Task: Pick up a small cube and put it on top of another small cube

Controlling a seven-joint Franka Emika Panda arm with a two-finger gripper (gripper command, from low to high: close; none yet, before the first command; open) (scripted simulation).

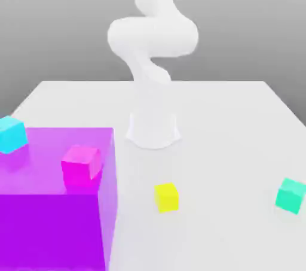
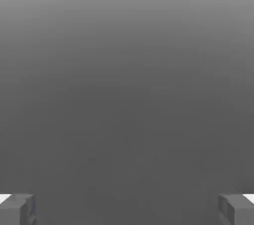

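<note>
While your tool (image 2: 127,210) hangs spread wide and empty, the small cube (image 1: 291,195) sits on the desk (image 1: 227,114) at the exterior view's right, well apart from the yellow cube (image 1: 167,197). It looks rigid, light, smooth; pinch two opposite flat faces.

The small teal-green cube (image 1: 291,195) sits flat on the white table (image 1: 227,144) at the lower right edge of the exterior view, well apart from the yellow cube (image 1: 167,197) at lower centre.
</note>
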